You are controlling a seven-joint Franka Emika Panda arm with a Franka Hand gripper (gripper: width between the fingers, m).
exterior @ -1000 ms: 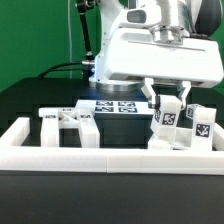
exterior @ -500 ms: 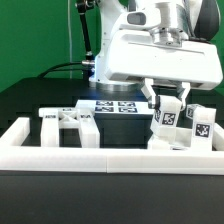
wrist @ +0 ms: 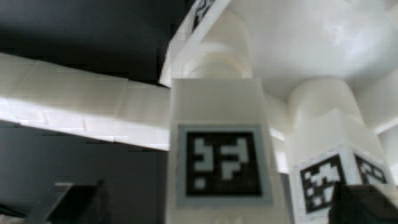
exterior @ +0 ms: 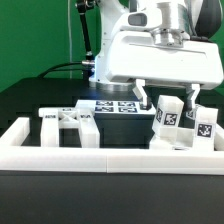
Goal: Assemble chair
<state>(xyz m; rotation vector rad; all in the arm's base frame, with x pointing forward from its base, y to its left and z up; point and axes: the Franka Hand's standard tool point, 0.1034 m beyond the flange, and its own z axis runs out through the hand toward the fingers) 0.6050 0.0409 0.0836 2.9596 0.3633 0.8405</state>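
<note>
Chair parts point(exterior: 70, 124) are being shown in plain white with black-and-white square tags point(wrist: 221, 160), the counter point(exterior: 30, 100) in black, the backdrop point(exterior: 30, 40) in green.

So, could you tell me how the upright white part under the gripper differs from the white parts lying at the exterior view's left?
The upright part stands between the open jaws of the gripper; the left parts lie low, clear of it. The upright part shows a large tag toward the camera; the left parts show smaller tags. Both are white and tagged.
</note>
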